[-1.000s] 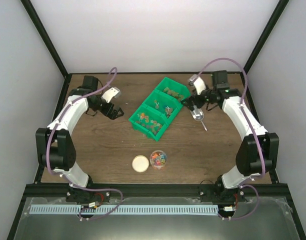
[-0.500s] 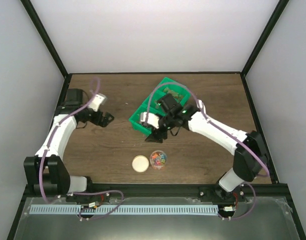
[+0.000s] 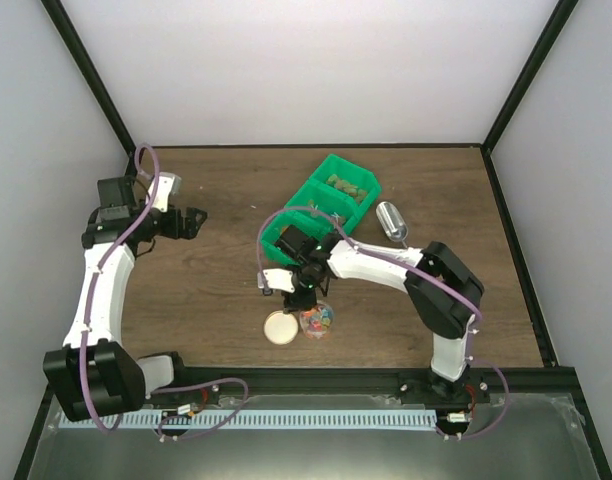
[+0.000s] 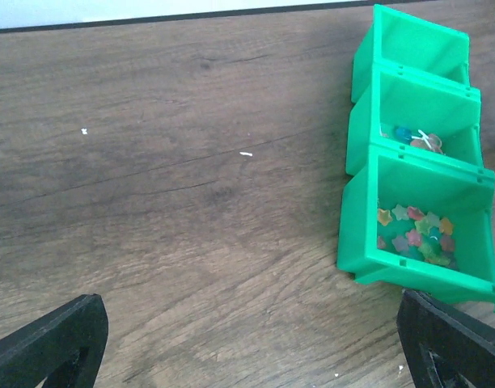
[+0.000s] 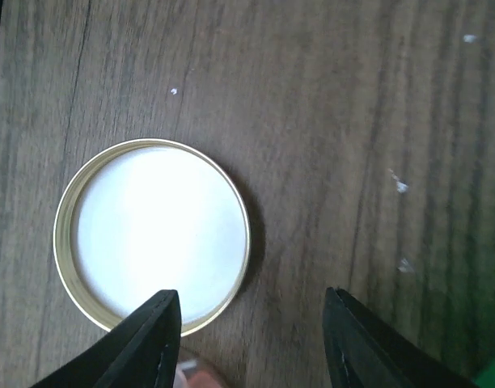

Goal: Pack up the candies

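The candies point(image 3: 316, 319) are small mixed-colour pieces in a clear round jar near the table's front middle. More candies point(image 4: 413, 234) lie in the nearest compartment of the green bins point(image 3: 338, 200), and a few in the middle one. A tan round lid point(image 5: 152, 234) lies flat beside the jar, also seen as the lid point(image 3: 281, 327) from above. My right gripper point(image 5: 251, 323) hovers open over the lid's edge and bare wood, holding nothing; from above it point(image 3: 298, 303) sits just above lid and jar. My left gripper point(image 4: 247, 356) is open wide, well left of the bins.
A metal scoop point(image 3: 391, 220) lies on the wooden table point(image 3: 206, 290) right of the bins. The right arm stretches across the bins' near end. The left arm point(image 3: 106, 270) is drawn back along the left wall.
The right arm has left the scoop beside the bins and swung left and forward, over the lid and jar, its jaws narrowing. The left arm has pulled back toward the left wall.
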Available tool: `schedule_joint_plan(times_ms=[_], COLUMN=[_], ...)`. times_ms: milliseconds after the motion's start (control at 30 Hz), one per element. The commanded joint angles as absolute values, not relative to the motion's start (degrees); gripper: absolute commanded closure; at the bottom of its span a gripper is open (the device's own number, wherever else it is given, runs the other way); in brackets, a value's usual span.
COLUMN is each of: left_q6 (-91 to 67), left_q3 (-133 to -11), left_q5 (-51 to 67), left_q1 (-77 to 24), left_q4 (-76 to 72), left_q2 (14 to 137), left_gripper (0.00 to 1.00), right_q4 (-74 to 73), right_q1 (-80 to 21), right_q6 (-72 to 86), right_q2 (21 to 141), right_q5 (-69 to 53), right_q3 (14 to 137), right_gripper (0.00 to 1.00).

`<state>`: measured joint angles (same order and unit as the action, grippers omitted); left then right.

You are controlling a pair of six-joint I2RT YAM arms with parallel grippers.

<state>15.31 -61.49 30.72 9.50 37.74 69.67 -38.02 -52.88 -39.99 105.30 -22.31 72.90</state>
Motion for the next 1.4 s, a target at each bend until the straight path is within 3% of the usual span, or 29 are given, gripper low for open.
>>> schedule_joint_plan(times_ms=[0,533,700,800,933,1067,1233,1367], left_q6=[12.9,12.6,13.0,13.0,13.4,13.6,12.8,1.6], left_q3=[-59.6,-56.4,-57.2,-58.1,-63.0,-72.3,-89.1,-87.4], left_q5=[30.4,28.3,28.0,26.8,28.2,33.4,54.4,57.5], left_q1=[9.9,10.0,10.0,10.0,10.0,9.9,9.8,7.2], left_q4=[36.1,35.7,35.6,35.7,36.5,38.2,45.6,25.1], left_q2=[67.6,62.9,63.4,64.2,66.2,70.2,80.3,77.5], left_gripper=[0.00,0.00,0.00,0.00,0.00,0.00,0.00,0.00], right_q4=[-37.0,-36.3,-36.5,-35.1,-35.5,-29.4,-11.8,7.1], right_q1=[-56.3,-61.7,-61.7,-61.2,-54.7,-41.7,-27.5,-20.5], right_q6=[-41.9,-40.9,-41.2,-39.8,-32.7,-23.7,-4.1,23.1], right_q2=[107.6,114.1,115.9,115.2,111.8,106.2,101.0,100.1], right_q5=[-17.9,-7.1,-4.8,-5.5,-17.5,-40.1,-64.2,-75.3], right_q3=[74.8,78.3,78.3,78.7,85.8,91.9,91.8,88.8], right_gripper=[0.53,0.79,0.99,0.99,0.99,0.99,0.99,0.99])
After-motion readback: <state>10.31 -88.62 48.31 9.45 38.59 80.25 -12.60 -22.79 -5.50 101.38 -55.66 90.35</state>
